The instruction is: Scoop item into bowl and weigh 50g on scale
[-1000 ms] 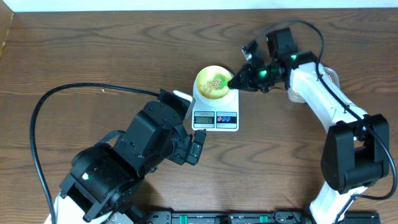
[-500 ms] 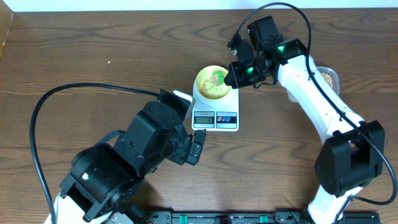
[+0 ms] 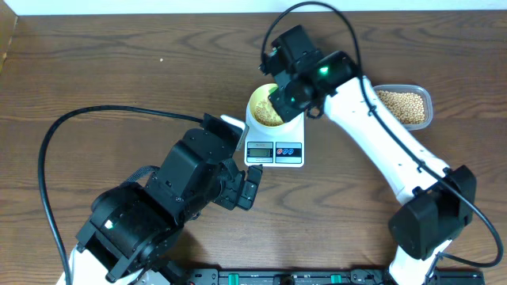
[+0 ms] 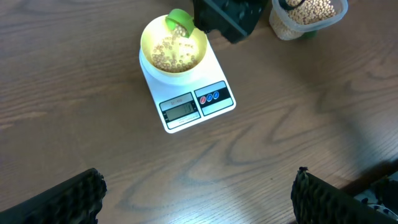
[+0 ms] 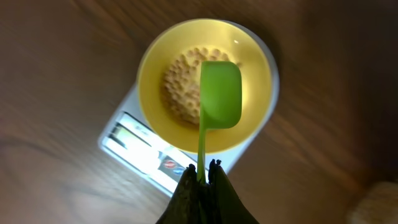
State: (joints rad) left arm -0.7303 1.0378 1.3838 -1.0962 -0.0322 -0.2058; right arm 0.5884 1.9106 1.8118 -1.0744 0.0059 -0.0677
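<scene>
The right gripper pinches the thin handle of a lime-green scoop whose cup sits over the pale yellow bowl, which holds heaped small round tan beans and stands on the white scale; the left gripper is spread wide.

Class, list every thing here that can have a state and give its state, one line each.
scale: loaded, display unreadable.
bowl: on the scale, partly filled with beans.
green scoop: held above the bowl, beans showing at its mouth.
plastic tub: open, holding beans.
right gripper: shut on the scoop's handle.
left gripper: open, empty.
</scene>
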